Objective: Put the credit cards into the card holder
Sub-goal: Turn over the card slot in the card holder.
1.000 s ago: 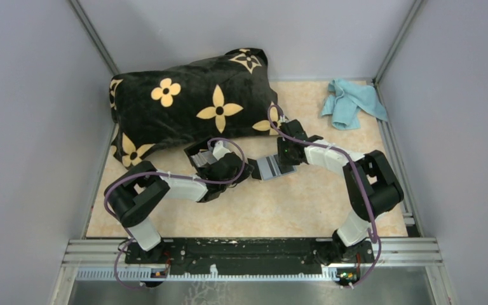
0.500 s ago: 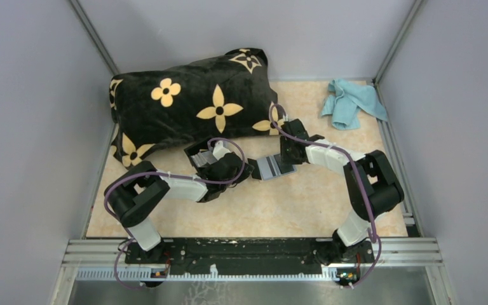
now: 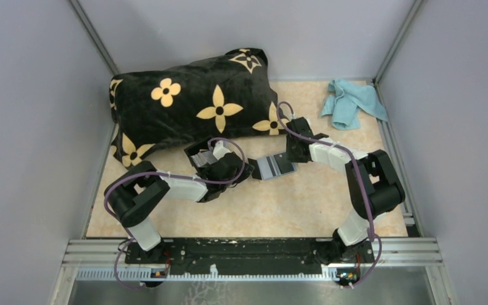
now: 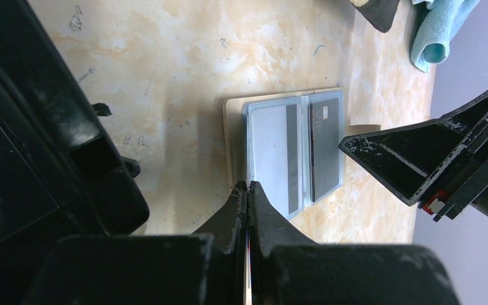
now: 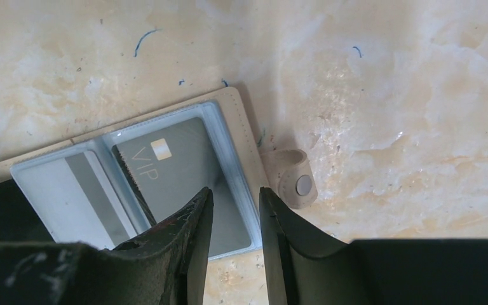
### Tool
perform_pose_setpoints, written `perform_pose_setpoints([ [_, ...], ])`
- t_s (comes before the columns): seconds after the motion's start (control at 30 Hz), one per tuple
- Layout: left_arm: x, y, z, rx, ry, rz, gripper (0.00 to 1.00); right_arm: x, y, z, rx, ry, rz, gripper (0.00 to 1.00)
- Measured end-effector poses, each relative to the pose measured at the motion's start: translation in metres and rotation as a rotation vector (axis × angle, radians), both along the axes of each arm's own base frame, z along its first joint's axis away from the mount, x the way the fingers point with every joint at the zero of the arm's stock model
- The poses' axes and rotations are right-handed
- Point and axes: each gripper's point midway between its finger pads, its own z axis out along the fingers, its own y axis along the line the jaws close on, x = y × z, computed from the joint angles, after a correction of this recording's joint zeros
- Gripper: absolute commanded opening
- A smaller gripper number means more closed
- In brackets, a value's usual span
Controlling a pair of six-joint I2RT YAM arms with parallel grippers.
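Insertion is judged done: credit cards (image 4: 270, 152) are seen sleeved in the card holder (image 5: 241, 121), open on the counter (image 5: 387, 95); left hand (image 4: 248, 190) is pinched shut at its edge, right hand (image 5: 234, 194) narrowly parted, empty (next: holder to be folded).

Card holder (image 5: 236, 127): pale beige cover, clear bluish sleeves. Grey card (image 5: 51, 197) with dark stripe; second card (image 5: 184, 171) charcoal, lettered "VIP", pale chip. Table (image 3: 279, 203) — mottled peach-cream marbling. Pillow (image 3: 190, 101), 11 o'clock in the top view: black, yellow four-petal flowers. Cloth (image 3: 352, 101), 1 o'clock: light blue.
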Motion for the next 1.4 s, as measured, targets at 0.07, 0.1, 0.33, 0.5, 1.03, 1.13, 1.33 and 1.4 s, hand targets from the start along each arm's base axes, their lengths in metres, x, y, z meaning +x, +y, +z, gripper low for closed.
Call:
perform_pose_setpoints([
  [0.07, 0.0, 0.0, 0.0, 0.0, 0.001, -0.001, 0.0, 0.001, -0.002, -0.002, -0.002, 0.003, -0.009, 0.34],
  [0.1, 0.0, 0.0, 0.0, 0.0, 0.0, -0.001, 0.0, 0.002, -0.004, -0.004, -0.003, 0.008, -0.015, 0.34],
  [0.33, 0.0, -0.001, 0.001, -0.004, -0.002, -0.003, 0.0, 0.006, -0.004, -0.008, 0.021, 0.015, -0.039, 0.34],
  [0.5, 0.0, -0.002, 0.002, -0.01, -0.004, -0.006, 0.0, 0.006, -0.004, -0.008, 0.03, 0.016, -0.041, 0.33],
  [1.03, -0.003, -0.007, 0.008, -0.027, -0.015, -0.02, 0.0, 0.006, -0.004, -0.009, 0.04, 0.018, -0.041, 0.33],
  [1.13, -0.003, -0.008, 0.009, -0.029, -0.017, -0.021, 0.0, 0.006, -0.004, -0.009, 0.042, 0.019, -0.041, 0.33],
  [1.33, 0.0, -0.012, 0.017, -0.045, -0.03, -0.022, 0.0, 0.007, -0.005, -0.009, 0.049, 0.022, -0.041, 0.33],
  [1.4, 0.0, -0.012, 0.018, -0.047, -0.031, -0.022, 0.0, 0.007, -0.004, -0.009, 0.05, 0.022, -0.041, 0.33],
])
